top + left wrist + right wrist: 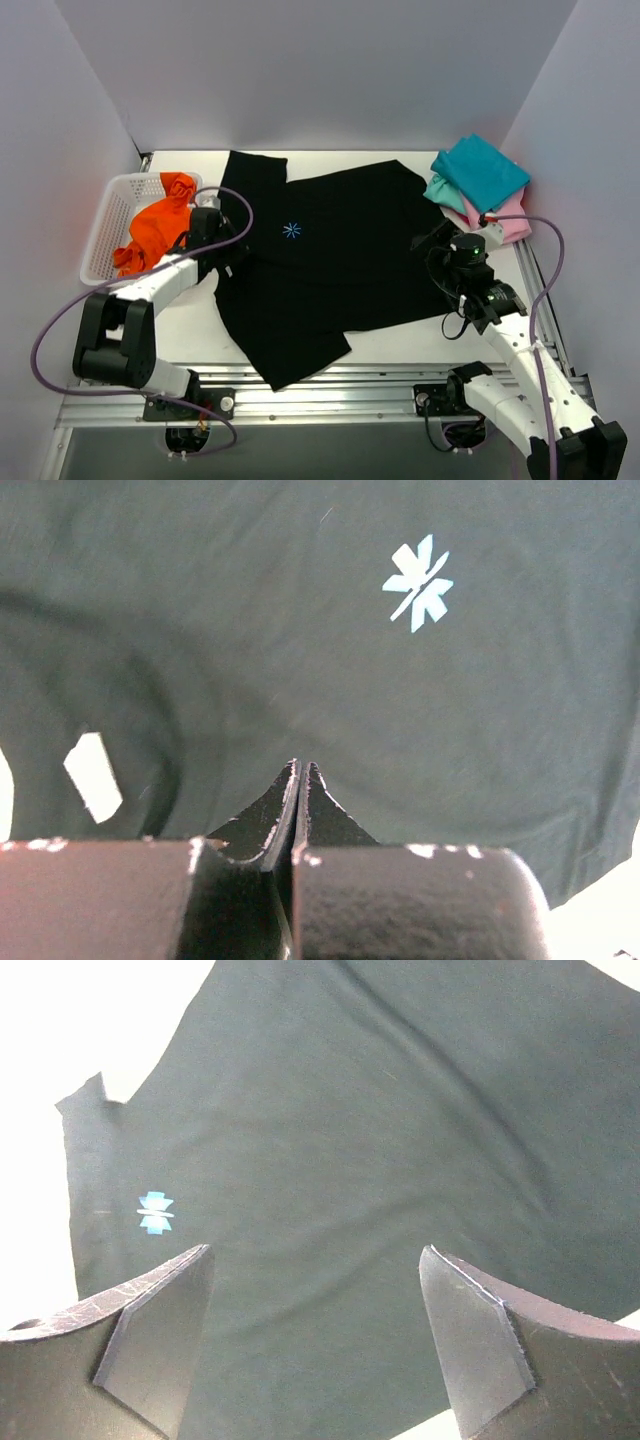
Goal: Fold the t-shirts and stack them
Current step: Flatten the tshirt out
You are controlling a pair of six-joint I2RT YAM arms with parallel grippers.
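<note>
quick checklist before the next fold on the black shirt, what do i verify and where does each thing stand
1. Black t-shirt spread out on the table, starburst mark facing up: ok.
2. Left gripper shut at the shirt's left edge; no cloth is pinched between its fingers: ok.
3. Right gripper open over the shirt's right side, holding nothing: ok.
4. Orange t-shirt in the white basket, off the black shirt: ok.
5. Teal t-shirt on the pink t-shirt at the far right; clear of the black shirt's edge: cannot tell.
</note>
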